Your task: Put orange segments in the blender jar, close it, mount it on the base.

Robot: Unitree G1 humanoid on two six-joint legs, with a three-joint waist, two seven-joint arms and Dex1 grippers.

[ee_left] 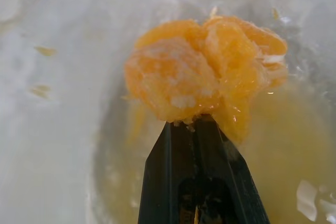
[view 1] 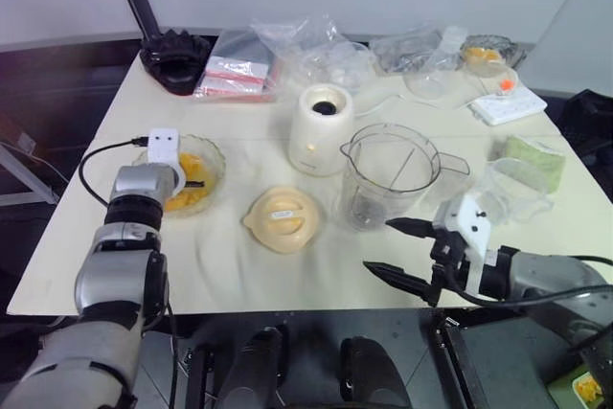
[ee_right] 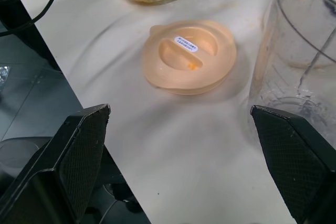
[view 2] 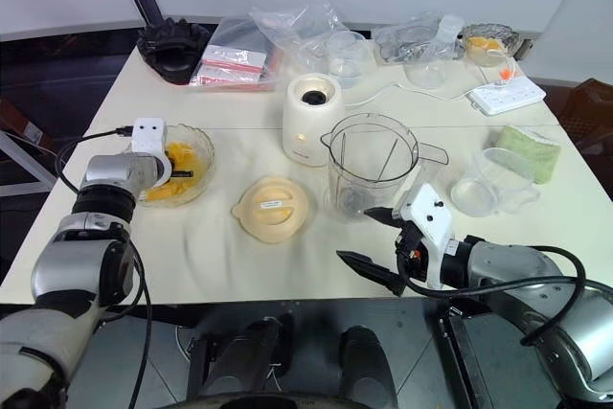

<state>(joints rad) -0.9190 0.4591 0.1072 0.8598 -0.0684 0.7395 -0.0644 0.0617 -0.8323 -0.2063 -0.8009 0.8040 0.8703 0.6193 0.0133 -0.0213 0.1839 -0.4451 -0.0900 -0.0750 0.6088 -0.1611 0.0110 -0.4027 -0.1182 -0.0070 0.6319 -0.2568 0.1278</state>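
Observation:
The orange segments [ee_left: 194,72] lie in a clump in a ruffled glass bowl [view 1: 216,156] at the table's left. My left gripper [view 1: 198,182] reaches down into that bowl, shut, its tips [ee_left: 191,124] pinched into the underside of the clump. The clear blender jar [view 1: 388,174] stands upright and lidless at the middle, handle to the right. Just behind it and to its left sits the cream base [view 1: 321,129], its dark socket bare. My right gripper [view 1: 377,245] hovers open near the front edge, in front of the jar, with nothing between its fingers.
A pale orange round lid [view 1: 281,218] lies flat between bowl and jar. A smaller clear cup [view 1: 517,189] and a green sponge [view 1: 536,155] sit at the right. Plastic bags [view 1: 287,55], a white power strip [view 1: 510,102] and a black object [view 1: 175,57] line the back.

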